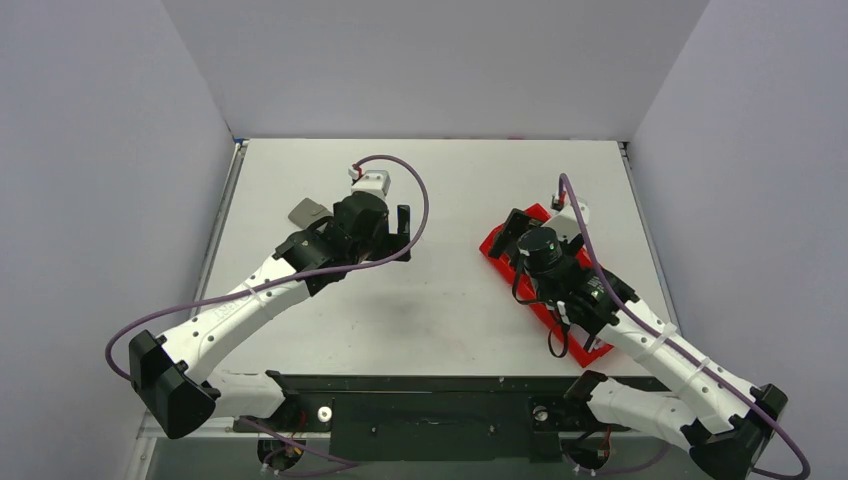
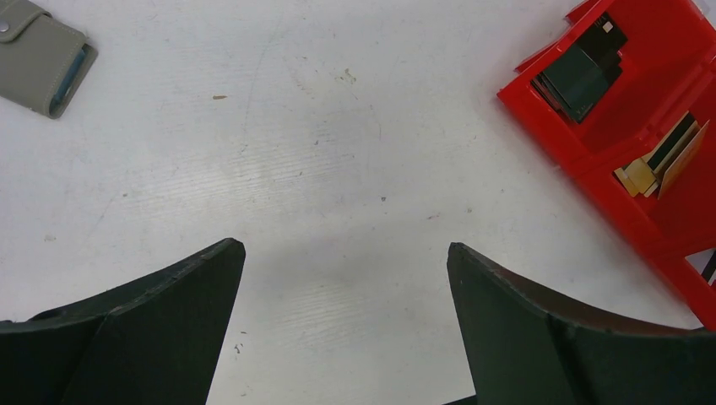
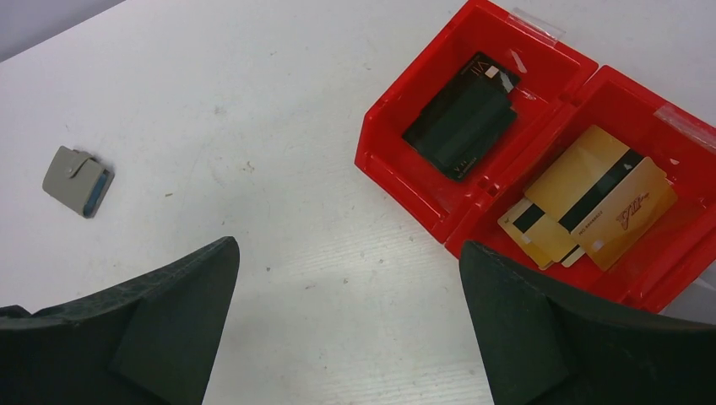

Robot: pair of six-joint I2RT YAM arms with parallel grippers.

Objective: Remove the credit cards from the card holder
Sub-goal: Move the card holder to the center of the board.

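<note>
The card holder (image 1: 308, 212) is a small grey wallet lying shut on the table at the back left, just behind my left arm. It also shows in the left wrist view (image 2: 42, 55) and the right wrist view (image 3: 78, 180), with a blue-grey edge and a snap tab. Several tan-gold credit cards (image 3: 591, 202) lie in one compartment of the red tray (image 3: 397, 164); they also show in the left wrist view (image 2: 663, 160). My left gripper (image 2: 346, 249) is open and empty over bare table, right of the wallet. My right gripper (image 3: 348, 245) is open and empty, beside the tray.
The long red tray (image 1: 495, 245) lies on the right, mostly under my right arm. Its other compartment holds black cards (image 3: 460, 118). Grey walls enclose the table on three sides.
</note>
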